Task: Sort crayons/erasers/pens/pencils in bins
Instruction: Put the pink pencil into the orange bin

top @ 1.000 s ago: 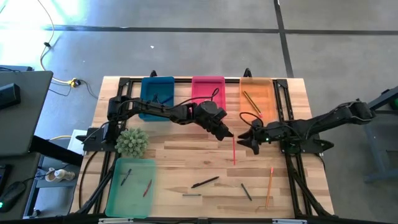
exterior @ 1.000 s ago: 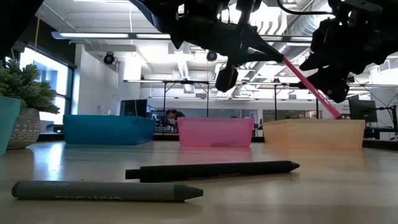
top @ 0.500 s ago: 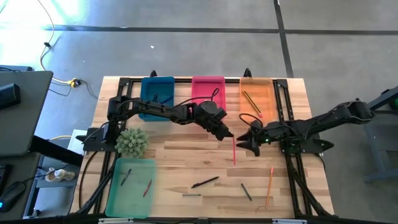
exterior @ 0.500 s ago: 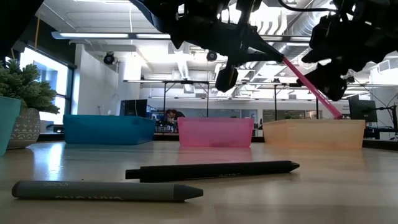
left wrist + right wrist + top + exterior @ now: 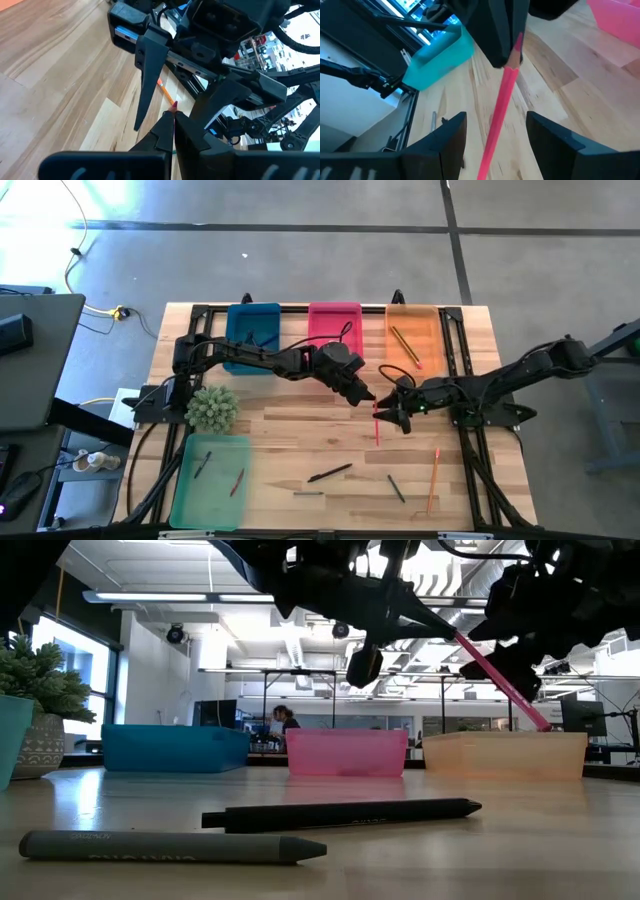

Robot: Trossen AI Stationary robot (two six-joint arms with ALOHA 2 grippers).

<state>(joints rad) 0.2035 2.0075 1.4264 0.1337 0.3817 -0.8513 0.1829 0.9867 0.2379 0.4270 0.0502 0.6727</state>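
My left hand (image 5: pixel 366 396) is clamped on a pink pencil (image 5: pixel 376 423) slanting above the pale plank tabletop (image 5: pixel 290 430), while my right hand (image 5: pixel 392 411) straddles it, fingers apart. Blue, pink and orange bins (image 5: pixel 346 753) line the far edge, with a bright, open-ceilinged room behind.

Two dark, matte-black jointed arms are fitted. Each ends in a gripper, the left gripper (image 5: pixel 368 395) and the right gripper (image 5: pixel 390 413), formed of two flat tapered black fingers. Thin black cables are routed along the links.
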